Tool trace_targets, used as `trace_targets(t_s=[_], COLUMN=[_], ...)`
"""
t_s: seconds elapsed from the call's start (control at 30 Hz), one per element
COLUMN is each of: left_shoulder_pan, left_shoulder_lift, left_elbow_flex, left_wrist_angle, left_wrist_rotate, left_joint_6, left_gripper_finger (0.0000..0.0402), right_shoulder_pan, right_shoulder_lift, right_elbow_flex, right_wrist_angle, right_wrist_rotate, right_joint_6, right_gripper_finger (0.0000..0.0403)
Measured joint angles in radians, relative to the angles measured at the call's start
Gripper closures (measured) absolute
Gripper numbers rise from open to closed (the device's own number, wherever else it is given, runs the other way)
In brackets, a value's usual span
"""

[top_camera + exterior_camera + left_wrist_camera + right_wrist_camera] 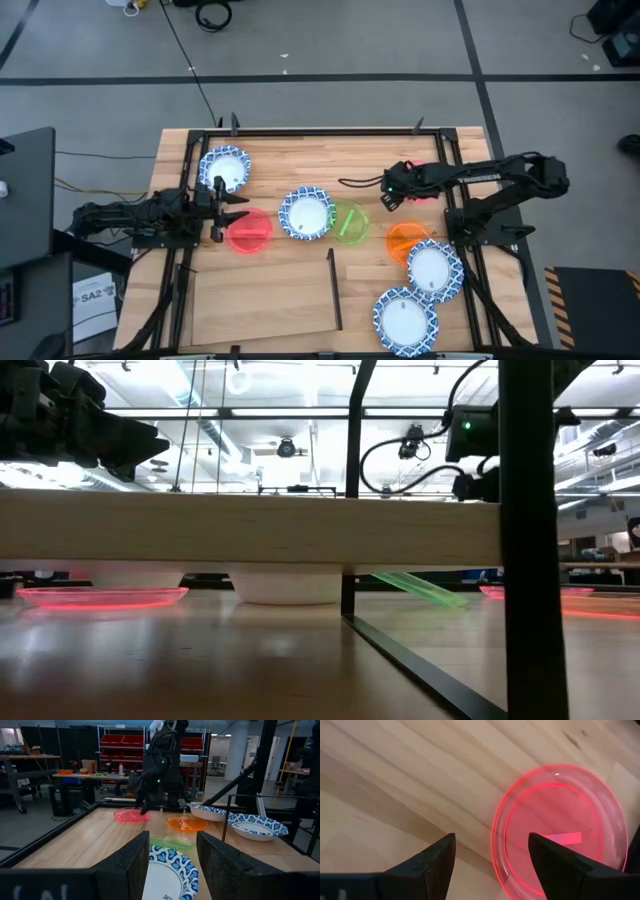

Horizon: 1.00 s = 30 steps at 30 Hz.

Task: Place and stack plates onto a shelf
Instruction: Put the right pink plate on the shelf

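Working across from the left, my left claw (222, 208) hangs over the table's left side with its fingers (131, 865) partly open and nothing between them. It sits between a blue-rimmed plate (224, 167) toward the far edge and a red plate (248, 231) just beside it on the near side. Through that wrist camera I see the middle blue-rimmed plate (167, 875) lying ahead of the open fingers; I cannot tell whether they touch it.

Next comes that middle blue-rimmed plate (306, 213), flat on the butcher-block table (290, 155), with a green plate (349, 223) tilted against its right edge. From table height the green plate (422, 588) clearly slants, one rim lifted.

The shelf (262, 300) is the pale panel at the near edge, with its black bar (334, 290) along its right side and no plate on it.

Further right, my right claw (389, 192) hovers above the table, fingers (431, 862) spread apart, gripping nothing. Its camera looks down on a second red plate (560, 827) lying flat on the wood. An orange plate (405, 240) sits near, and two more blue-rimmed plates (435, 270) (405, 320) rest at the near right corner.
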<state>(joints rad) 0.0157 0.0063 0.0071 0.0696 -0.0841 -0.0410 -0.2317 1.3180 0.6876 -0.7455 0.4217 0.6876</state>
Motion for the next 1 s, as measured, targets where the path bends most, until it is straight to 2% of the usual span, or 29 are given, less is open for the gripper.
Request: trace_targets(t_s=[0.6, 0.8, 1.0], left_shoulder_pan=[0.0, 0.0, 0.0], left_shoulder_lift=[0.0, 0.0, 0.0], left_elbow_flex=[0.0, 0.0, 0.0], left_wrist_angle=[0.0, 0.0, 0.0], left_wrist_rotate=[0.0, 0.0, 0.0], left_joint_6=[0.0, 0.0, 0.0], left_gripper_finger=[0.023, 0.023, 0.023], right_shoulder_pan=[0.0, -0.001, -0.007], right_shoulder_lift=[0.18, 0.216, 0.216], right_elbow_flex=[0.0, 0.003, 0.002], right_wrist_angle=[-0.015, -0.022, -0.022], right_wrist_rotate=[0.003, 0.009, 0.003], right_joint_6=[-0.017, -0.017, -0.017], right_gripper_finger=[0.0203, 0.0219, 0.0251])
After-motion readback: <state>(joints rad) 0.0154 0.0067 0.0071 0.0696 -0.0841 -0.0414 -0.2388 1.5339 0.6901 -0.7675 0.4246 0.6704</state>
